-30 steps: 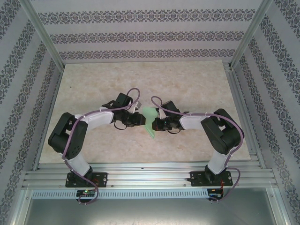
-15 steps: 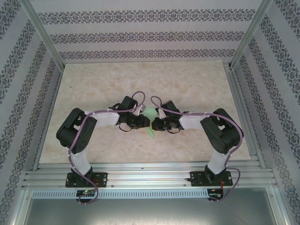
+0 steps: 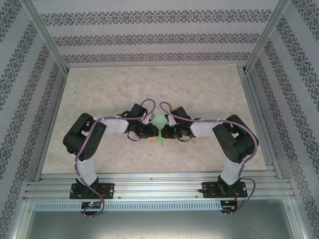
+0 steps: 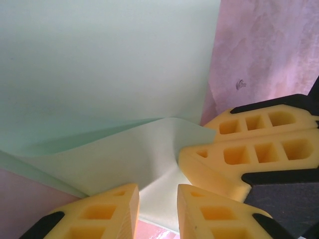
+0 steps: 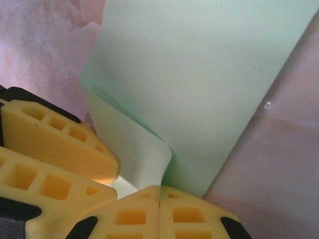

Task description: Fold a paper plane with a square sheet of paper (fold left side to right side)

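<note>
At the middle of the marbled table [image 3: 99, 89] the two arms reach in from either side and their tips meet over the paper plane [image 3: 159, 120], a slim strip of pale green paper lying roughly straight away from the arm bases, its wider part on the far side and a narrow tip poking out on the near side. The left gripper [image 3: 155, 131] comes at it from the left and the right gripper [image 3: 164, 132] from the right, their tips just beside each other. In the right wrist view the right gripper [image 5: 159, 191] has its yellow fingers pressed tight together, with a curled flap of the paper running into the seam between them, so it is clamped on the paper plane [image 5: 199, 74]. In the left wrist view the left gripper [image 4: 158, 194] has its fingers a little apart (a narrow gap, much wider than the thin sheet), and the lifted flap's lower edge lies in that gap; whether either pad touches it I cannot tell. The rest of the green paper [image 4: 99, 74] lies flat on the table beyond the fingers, one straight edge running along the pinkish table top.
</note>
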